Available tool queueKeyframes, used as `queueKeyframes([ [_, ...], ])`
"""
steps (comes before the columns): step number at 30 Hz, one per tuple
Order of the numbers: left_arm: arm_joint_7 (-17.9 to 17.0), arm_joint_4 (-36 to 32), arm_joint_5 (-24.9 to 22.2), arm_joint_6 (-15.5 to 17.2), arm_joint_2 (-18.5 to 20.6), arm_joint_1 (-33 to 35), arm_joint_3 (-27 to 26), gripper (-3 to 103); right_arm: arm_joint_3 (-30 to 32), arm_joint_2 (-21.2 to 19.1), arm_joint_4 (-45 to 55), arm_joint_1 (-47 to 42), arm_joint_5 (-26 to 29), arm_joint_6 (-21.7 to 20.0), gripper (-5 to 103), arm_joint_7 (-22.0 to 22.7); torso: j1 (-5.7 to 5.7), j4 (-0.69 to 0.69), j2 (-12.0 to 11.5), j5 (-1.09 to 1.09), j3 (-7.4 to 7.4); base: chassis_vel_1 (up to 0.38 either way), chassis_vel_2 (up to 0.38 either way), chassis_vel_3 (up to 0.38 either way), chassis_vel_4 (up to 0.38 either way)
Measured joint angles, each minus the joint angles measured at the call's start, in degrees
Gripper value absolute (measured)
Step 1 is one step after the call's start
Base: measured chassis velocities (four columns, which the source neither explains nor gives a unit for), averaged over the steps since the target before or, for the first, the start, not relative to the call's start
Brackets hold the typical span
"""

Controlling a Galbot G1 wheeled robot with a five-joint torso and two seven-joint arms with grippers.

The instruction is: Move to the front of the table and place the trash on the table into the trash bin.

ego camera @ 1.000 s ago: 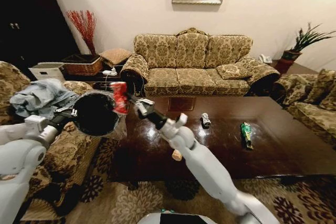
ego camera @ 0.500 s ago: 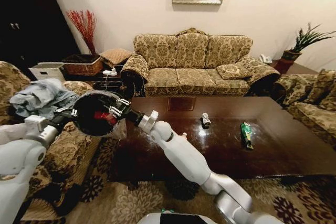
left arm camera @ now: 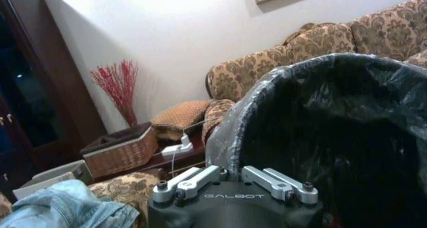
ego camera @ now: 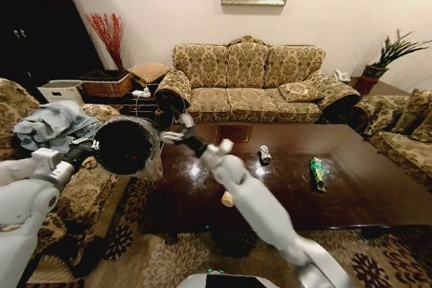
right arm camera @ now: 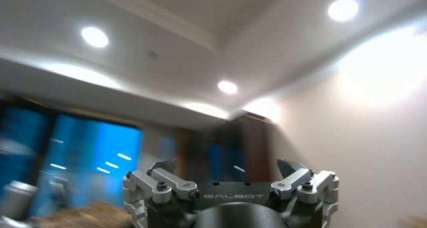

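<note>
While the left hand [ego camera: 86, 144] pinches the rim of the trash bin [ego camera: 127, 145] and holds it tipped off the floor, mouth facing the head camera, the right hand [ego camera: 172, 129] sits just beside that rim with its fingers [right arm camera: 163, 169] spread and nothing between them. From the left wrist, the bin's dark, liner-wrapped inside [left arm camera: 333, 138] looms right above the left hand's clamped fingers [left arm camera: 267, 178]. Out on the coffee table [ego camera: 283, 187], trash is lying about: the silvery-white can [ego camera: 264, 154] near the middle, the green packet [ego camera: 316, 172] off to its right, and the tan bottle [ego camera: 227, 199] near the front edge, partly behind the right arm
</note>
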Motion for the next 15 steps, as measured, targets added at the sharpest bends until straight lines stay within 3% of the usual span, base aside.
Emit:
queueKeyframes([
  [3, -0.01, 0.09, -0.16, 0.00, 0.24, -0.21, 0.58, 0, 4.37, -2.83, 2.78, -4.79, -0.73, -1.29, 99, 1.30, 0.00, 0.02, 0.00, 0.00, 0.00, 0.000, 0.000, 0.000, 0.000],
  [6, -0.16, 1.64, -1.90, 0.91, 2.97, -2.37, 5.66, 0, 10.06, -5.95, 6.09, -12.44, -1.47, -2.43, 100, 2.17, -0.01, 0.01, 0.00, -0.02, -0.01, 0.000, 0.000, 0.000, 0.000],
  [8, -0.16, 2.26, -2.66, 1.33, 4.08, -3.24, 7.74, 0, 11.28, -6.46, 6.83, -14.18, -1.57, -2.82, 100, 2.43, -0.01, -0.01, 0.00, -0.05, 0.00, 0.000, 0.000, 0.000, 0.000],
  [10, -0.38, 3.92, -4.54, 2.43, 7.02, -5.58, 13.11, 0, 14.46, -7.43, 8.54, -18.70, -1.55, -3.47, 100, 2.87, 0.00, 0.00, 0.00, -0.02, 0.00, 0.000, 0.000, 0.000, 0.000],
  [15, -0.52, 4.93, -5.72, 3.13, 8.79, -7.00, 16.46, 0, 15.98, -7.71, 9.46, -20.71, -1.23, -3.82, 100, 3.30, 0.00, 0.02, 0.00, -0.02, 0.00, 0.000, 0.000, 0.000, 0.000],
])
